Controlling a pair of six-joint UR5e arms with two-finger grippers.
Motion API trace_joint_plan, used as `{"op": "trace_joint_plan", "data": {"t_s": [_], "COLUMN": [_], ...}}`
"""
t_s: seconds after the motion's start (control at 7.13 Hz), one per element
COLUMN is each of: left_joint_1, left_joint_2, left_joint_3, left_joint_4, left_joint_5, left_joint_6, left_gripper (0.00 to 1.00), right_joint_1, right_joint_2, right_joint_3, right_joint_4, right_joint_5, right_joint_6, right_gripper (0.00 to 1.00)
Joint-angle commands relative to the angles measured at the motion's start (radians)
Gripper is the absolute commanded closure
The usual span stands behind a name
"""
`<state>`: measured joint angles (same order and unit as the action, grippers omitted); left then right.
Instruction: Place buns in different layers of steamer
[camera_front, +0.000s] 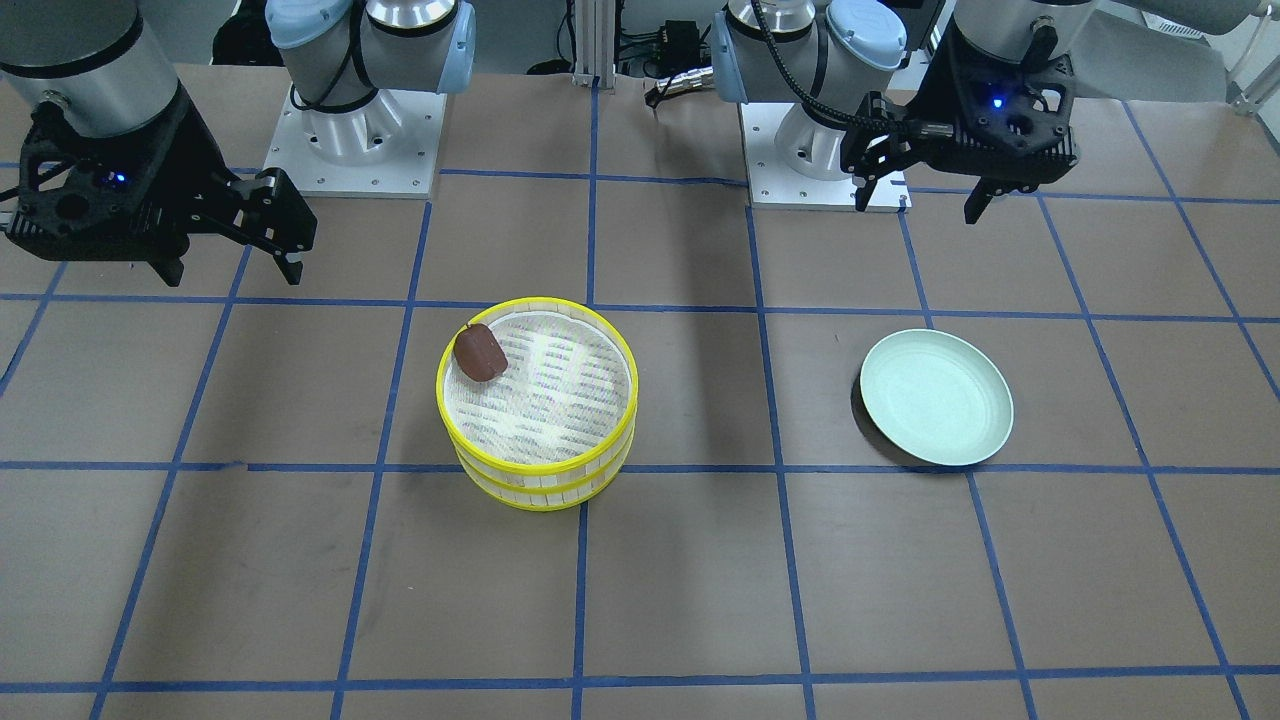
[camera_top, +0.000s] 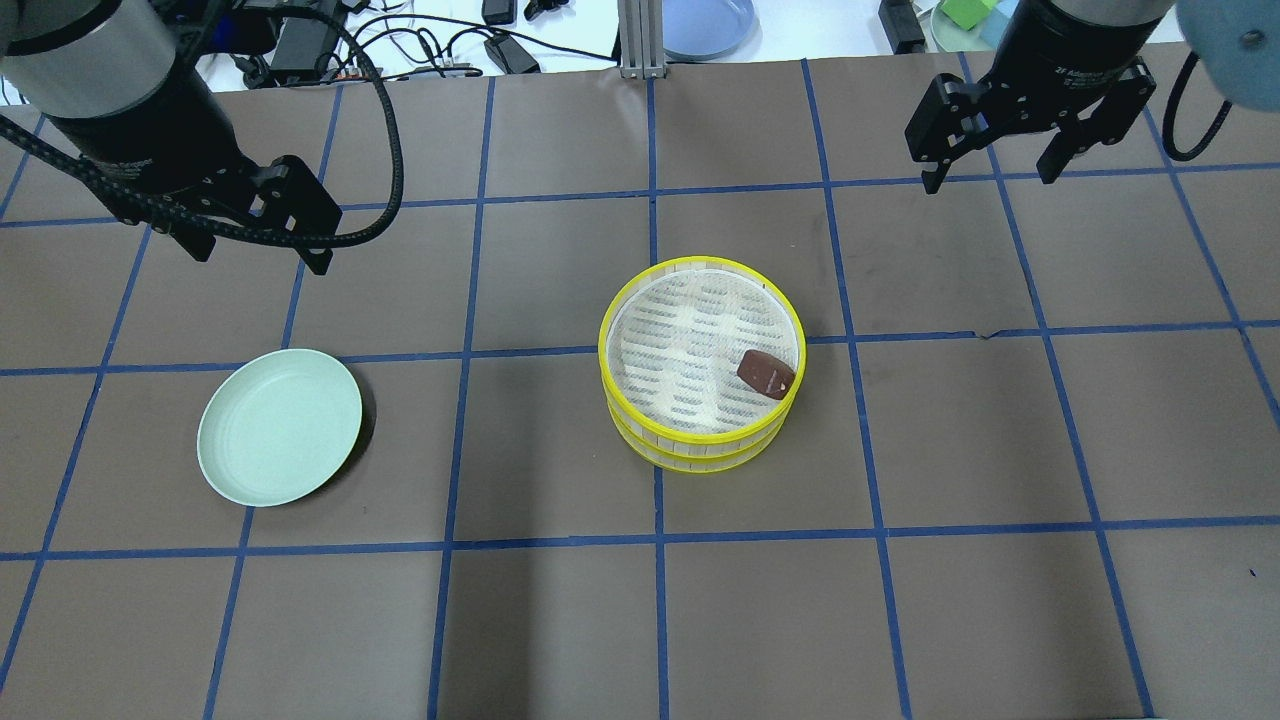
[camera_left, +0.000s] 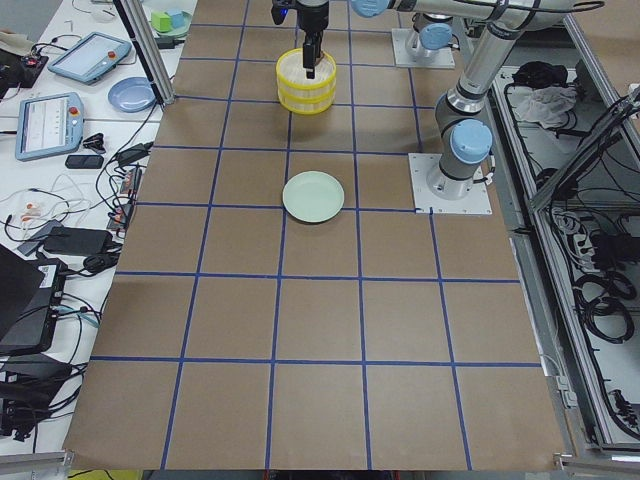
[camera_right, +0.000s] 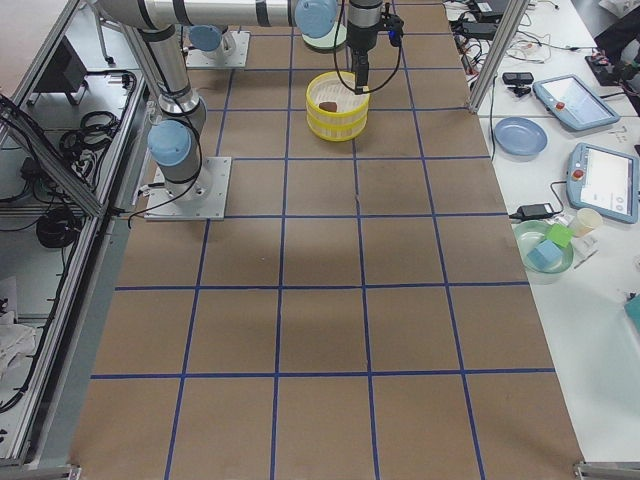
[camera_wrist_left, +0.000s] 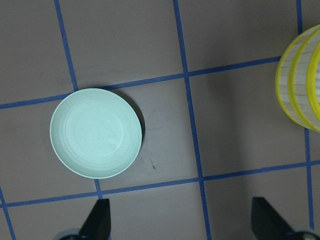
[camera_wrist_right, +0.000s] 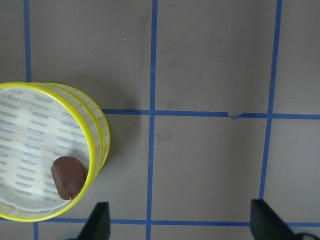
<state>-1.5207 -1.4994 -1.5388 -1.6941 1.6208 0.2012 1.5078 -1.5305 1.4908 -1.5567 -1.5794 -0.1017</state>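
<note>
Two steamer layers stand stacked at the table's middle, the upper layer (camera_front: 560, 390) (camera_top: 690, 350) on the lower layer (camera_front: 545, 490) (camera_top: 700, 455). The dark reddish-brown bun (camera_front: 480, 352) (camera_top: 766, 374) (camera_wrist_right: 68, 176) lies on the upper layer's floor against the rim. The pale cream bun is hidden or out of view. My left gripper (camera_front: 920, 208) (camera_top: 258, 252) (camera_wrist_left: 182, 225) is open and empty, raised behind the plate. My right gripper (camera_front: 235, 272) (camera_top: 990, 180) (camera_wrist_right: 180, 222) is open and empty, raised well away from the steamer.
A pale green round plate (camera_front: 937, 397) (camera_top: 280, 425) (camera_wrist_left: 95, 132) lies empty on the left arm's side. The brown table carries a blue tape grid. Cables, tablets and a blue dish (camera_top: 705, 25) lie beyond the far edge.
</note>
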Motion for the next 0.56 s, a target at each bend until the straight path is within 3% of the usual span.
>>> {"op": "trace_joint_plan", "data": {"t_s": [0.0,0.42], "left_joint_1": [0.001,0.010], "left_joint_2": [-0.001,-0.001], "left_joint_3": [-0.004,-0.009], "left_joint_4": [0.001,-0.005], "left_joint_5": [0.002,0.010], "left_joint_6": [0.001,0.001], "left_gripper": [0.00,0.00], "right_joint_1": [0.000,-0.001], "right_joint_2": [-0.005,-0.011], "right_joint_3": [0.000,0.003], "right_joint_4": [0.000,-0.005], "right_joint_5": [0.002,0.004], "right_joint_6": [0.001,0.005], "right_gripper": [0.00,0.00]}}
